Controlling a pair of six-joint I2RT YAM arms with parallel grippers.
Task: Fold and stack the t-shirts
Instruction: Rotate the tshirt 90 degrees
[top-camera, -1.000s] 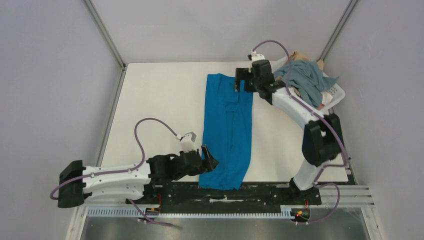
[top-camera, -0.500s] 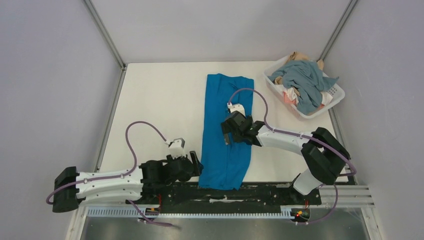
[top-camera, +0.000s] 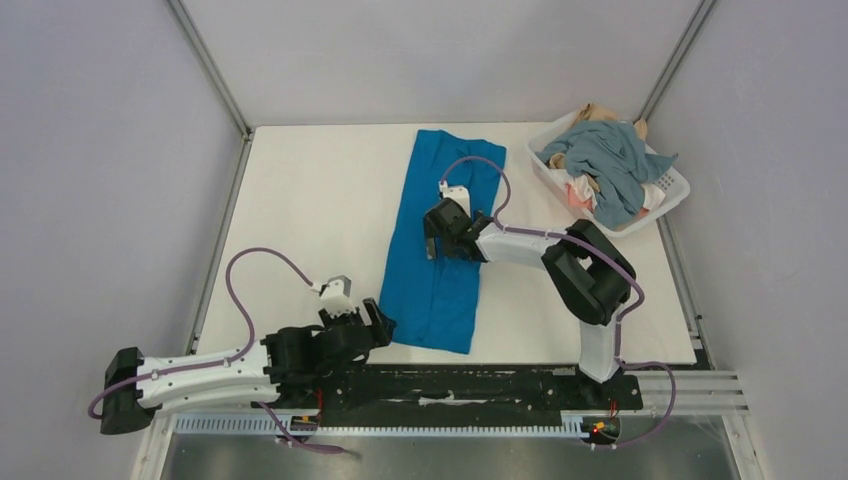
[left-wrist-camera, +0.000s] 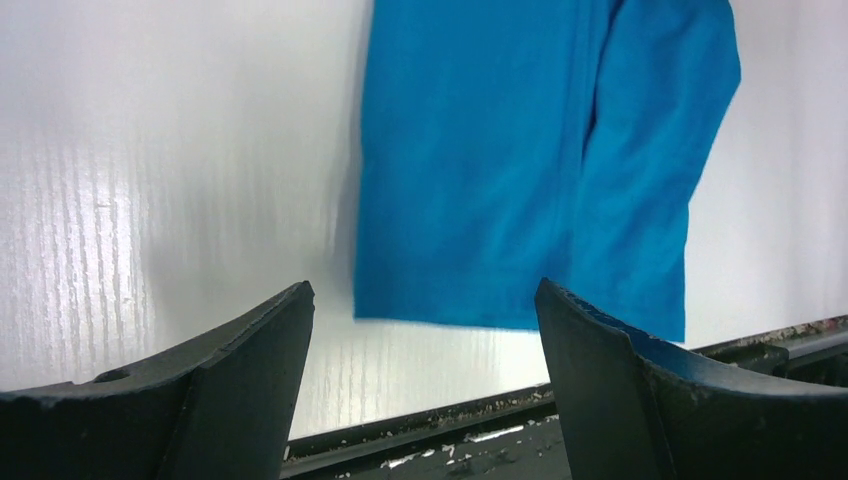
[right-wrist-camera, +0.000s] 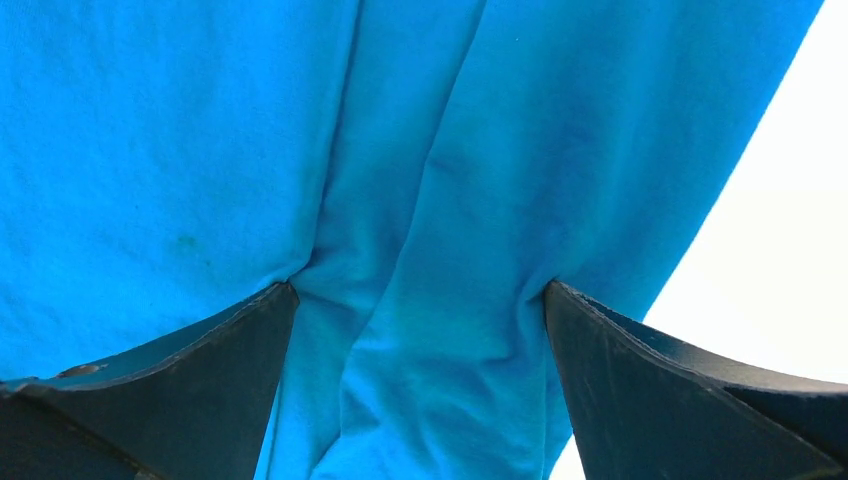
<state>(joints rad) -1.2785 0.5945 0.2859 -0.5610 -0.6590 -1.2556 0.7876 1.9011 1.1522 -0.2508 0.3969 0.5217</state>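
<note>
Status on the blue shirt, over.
Left gripper open, off near hem. Right gripper open, tips pressing blue t-shirt mid-length. White basket far right, no obstruction.

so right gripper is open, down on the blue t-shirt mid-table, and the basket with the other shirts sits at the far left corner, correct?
Not quite. The basket sits at the far right corner, not the left, as the top external view shows. The rest holds: the right gripper is open, down on the blue t-shirt, and the other shirts are heaped in that basket.
</note>
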